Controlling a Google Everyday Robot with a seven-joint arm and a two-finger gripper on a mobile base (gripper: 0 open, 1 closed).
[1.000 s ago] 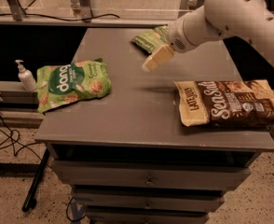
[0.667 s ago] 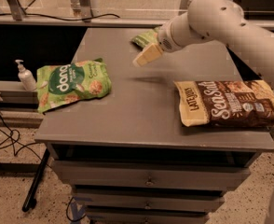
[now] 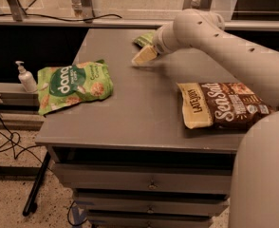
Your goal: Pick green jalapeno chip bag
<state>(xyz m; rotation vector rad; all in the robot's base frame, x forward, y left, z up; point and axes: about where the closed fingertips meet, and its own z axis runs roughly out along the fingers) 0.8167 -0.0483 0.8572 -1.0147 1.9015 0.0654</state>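
Green jalapeno chip bag (image 3: 144, 38) x1 | tool (image 3: 144, 56) just beside | larger bags (image 3: 73, 82) x2

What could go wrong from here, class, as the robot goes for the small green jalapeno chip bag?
1. The hand is at the table's far side, just in front of the green jalapeno chip bag, which the arm partly hides; a grasp may miss.
2. The bag lies near the far edge; a nudge might push it off.
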